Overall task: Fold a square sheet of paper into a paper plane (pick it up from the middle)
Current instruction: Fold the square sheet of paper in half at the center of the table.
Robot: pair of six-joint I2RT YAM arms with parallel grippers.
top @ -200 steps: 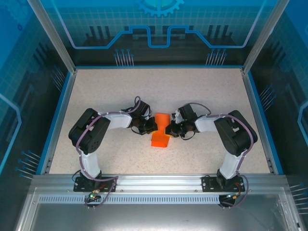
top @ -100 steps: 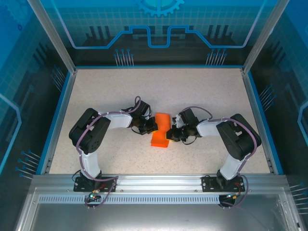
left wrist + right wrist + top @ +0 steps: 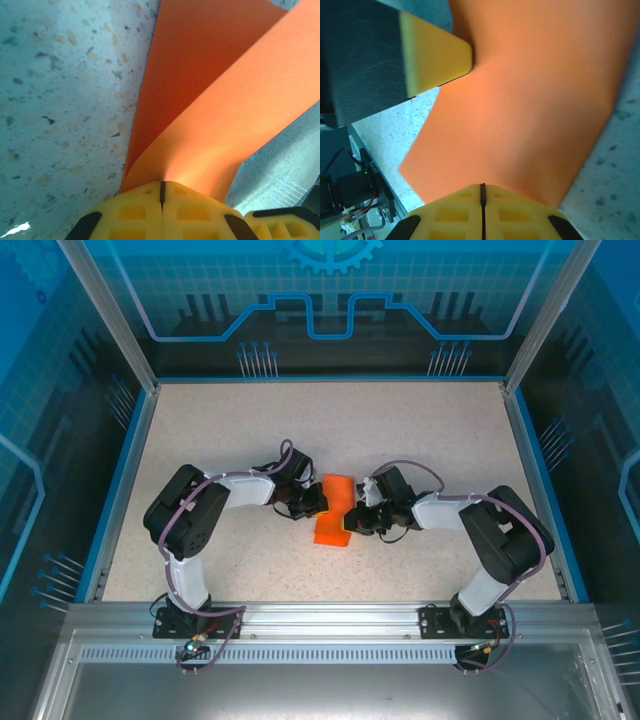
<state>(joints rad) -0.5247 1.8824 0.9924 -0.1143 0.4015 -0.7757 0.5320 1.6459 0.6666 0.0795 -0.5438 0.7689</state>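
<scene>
— One sheet of paper, bright orange and creased, is lying near the middle of the surface, right between the two arms.
— Is it lying flat?
— Not wholly. From the left wrist, a folded flap is curving up off the lower layer, and the speckled surface is showing to its left.
— And who is holding it?
— Only the left claw. The left claw is pinching the paper's left side, its yellow fingers pressing together with the fold running out from their seam. The right claw is resting on the opposite side, shut fingers sliding along the orange.
— Are the claws touching each other?
— I cannot tell from above; they are sitting just beside each other across the paper. In the right wrist view, one yellow finger of the left claw is touching the sheet's far edge.
</scene>
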